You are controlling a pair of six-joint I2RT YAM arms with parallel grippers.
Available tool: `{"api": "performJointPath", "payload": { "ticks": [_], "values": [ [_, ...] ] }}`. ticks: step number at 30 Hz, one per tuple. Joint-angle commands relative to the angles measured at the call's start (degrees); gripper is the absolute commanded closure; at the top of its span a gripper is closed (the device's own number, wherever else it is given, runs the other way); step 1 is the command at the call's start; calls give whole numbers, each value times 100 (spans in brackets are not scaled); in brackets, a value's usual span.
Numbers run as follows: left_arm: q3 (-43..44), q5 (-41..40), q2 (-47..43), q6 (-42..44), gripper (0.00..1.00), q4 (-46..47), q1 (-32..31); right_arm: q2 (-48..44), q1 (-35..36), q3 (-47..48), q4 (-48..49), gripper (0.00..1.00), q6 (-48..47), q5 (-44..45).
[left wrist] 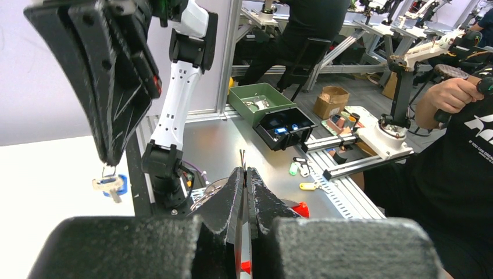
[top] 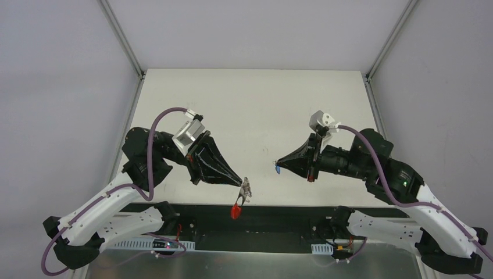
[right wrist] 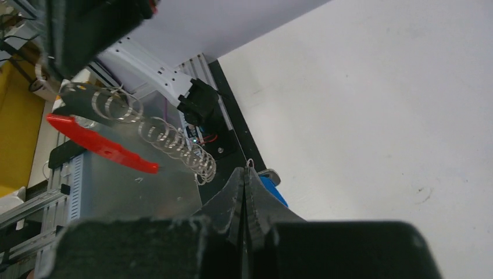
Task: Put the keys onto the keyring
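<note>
Two arms meet over the near edge of the table [top: 256, 104]. From above, the left gripper [top: 240, 183] is clamped on the keyring [top: 247, 190], with the red strip [top: 235, 210] hanging below. The right gripper [top: 279, 163] pinches the keys [top: 278, 170], held apart from the rings. The left wrist view shows closed fingers [left wrist: 224, 200] trapping thin wire, the keys dangling opposite. The right wrist view shows shut fingers, a blue tag [right wrist: 272, 189] just beside them and the chained rings beyond.

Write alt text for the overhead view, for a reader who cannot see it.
The left end effector is shut on a keyring of silver rings with a red strip hanging from it. Facing it across a gap, the right end effector is shut on a key with a blue tag. Both are near the front edge of a white table.
</note>
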Motion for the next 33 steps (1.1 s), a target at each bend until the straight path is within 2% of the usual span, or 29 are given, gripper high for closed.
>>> {"api": "performJointPath", "payload": {
  "ticks": [1, 12, 33],
  "values": [
    [246, 156, 40, -135, 100, 455, -43, 276, -13, 689, -21, 100, -460, -882],
    [274, 185, 235, -403, 100, 795, -51, 897, -17, 1576, -152, 100, -1030, -1835],
    [331, -43, 436, -467, 100, 789, -55, 1323, 12, 2069, 70, 100, -1454, -2283]
  ]
}}
